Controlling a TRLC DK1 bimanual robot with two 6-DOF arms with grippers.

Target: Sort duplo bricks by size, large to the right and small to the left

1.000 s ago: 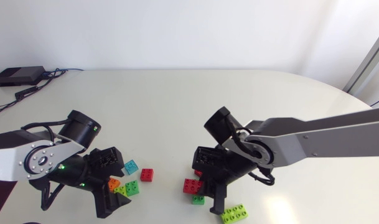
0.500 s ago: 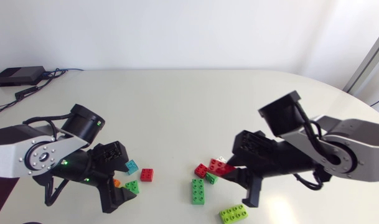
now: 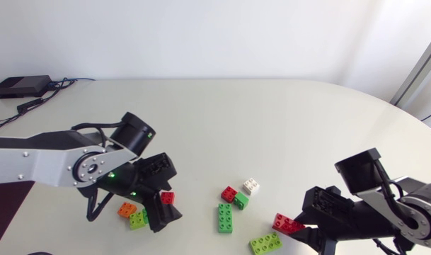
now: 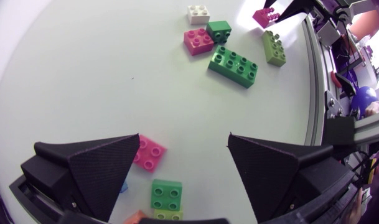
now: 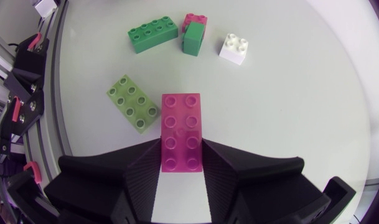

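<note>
My left gripper (image 3: 161,207) (image 4: 185,142) hangs open over a small red brick (image 3: 167,197) (image 4: 149,154), which lies beside one finger. Under it are a small green brick (image 4: 166,194), an orange brick (image 3: 127,210) and a light green one (image 3: 137,219). My right gripper (image 3: 299,227) (image 5: 182,155) is shut on a large red brick (image 3: 286,224) (image 5: 182,130), low at the front right. In the middle lie a large green brick (image 3: 224,217) (image 5: 153,33), a small red (image 3: 229,193), a small green (image 3: 240,201) and a white one (image 3: 251,185). A large lime brick (image 3: 266,243) (image 5: 132,103) lies near the front edge.
A black box (image 3: 20,86) with cables sits at the table's far left corner. The table's front edge runs close under both grippers.
My right arm has carried the large red brick from the middle cluster to the right. My left gripper has swung right, over the small red brick, and now hides the teal brick.
</note>
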